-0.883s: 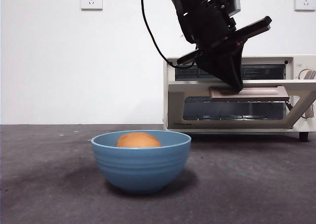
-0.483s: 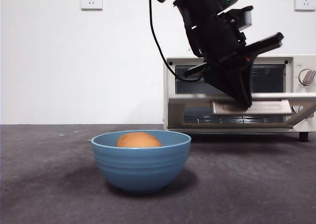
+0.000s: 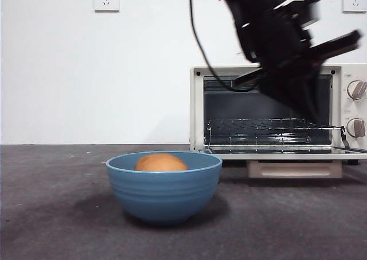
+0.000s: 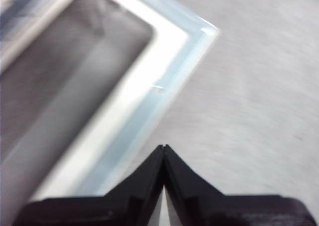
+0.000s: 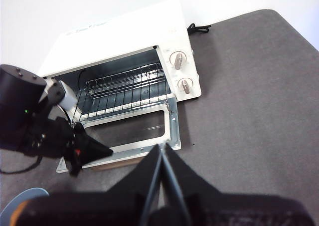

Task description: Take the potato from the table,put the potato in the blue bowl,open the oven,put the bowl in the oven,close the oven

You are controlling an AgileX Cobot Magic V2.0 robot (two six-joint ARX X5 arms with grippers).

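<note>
Blue bowl (image 3: 164, 186): matte, faint horizontal ridges outside, looks ceramic or plastic. Potato (image 3: 161, 162): smooth orange-brown skin, dull. Oven (image 5: 124, 41): cream-white painted casing, smooth, slight sheen; door (image 5: 130, 131) dark glossy glass in a shiny metal frame; thin bright wire rack (image 3: 269, 124); tan bar handle (image 3: 295, 169). Table (image 3: 57, 214): dark grey, rough, mottled, matte.

Light was even and bright; the left gripper (image 3: 309, 108) smeared with motion blur, its wrist view soft throughout.
</note>
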